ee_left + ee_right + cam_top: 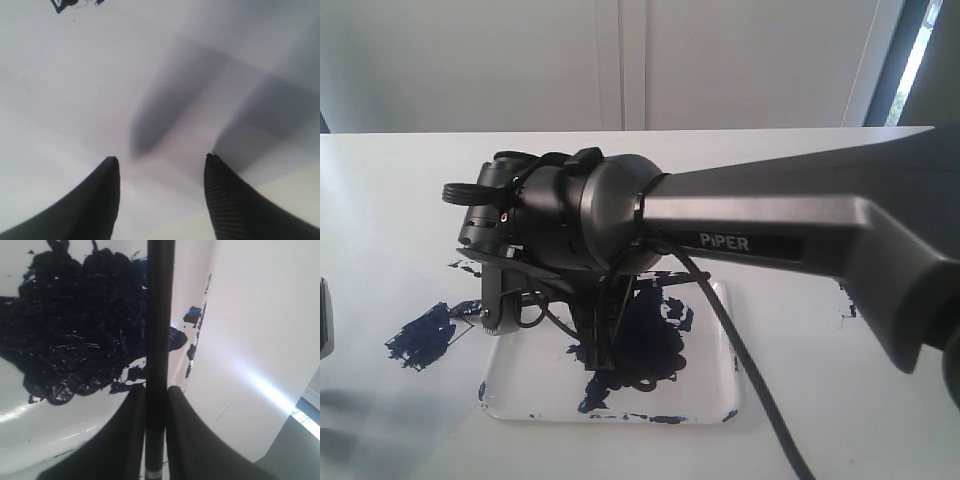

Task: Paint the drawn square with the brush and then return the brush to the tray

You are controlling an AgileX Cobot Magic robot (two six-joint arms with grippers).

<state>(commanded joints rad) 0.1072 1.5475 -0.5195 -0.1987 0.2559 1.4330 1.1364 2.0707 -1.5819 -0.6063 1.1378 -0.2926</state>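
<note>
Partly, the right arm (770, 215) hides the tray (520, 390) beside the drawn square (420, 335).

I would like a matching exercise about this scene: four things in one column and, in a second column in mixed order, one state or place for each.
Things:
1. the brush
2. the tray
3. the left gripper
4. the drawn square

States or places:
a. open above a bare white surface
b. filled with navy paint, left of the tray in the exterior view
c. clamped in the right gripper
d. holds a big navy blot

Pairs: 1-c; 2-d; 3-a; 4-b.
</note>
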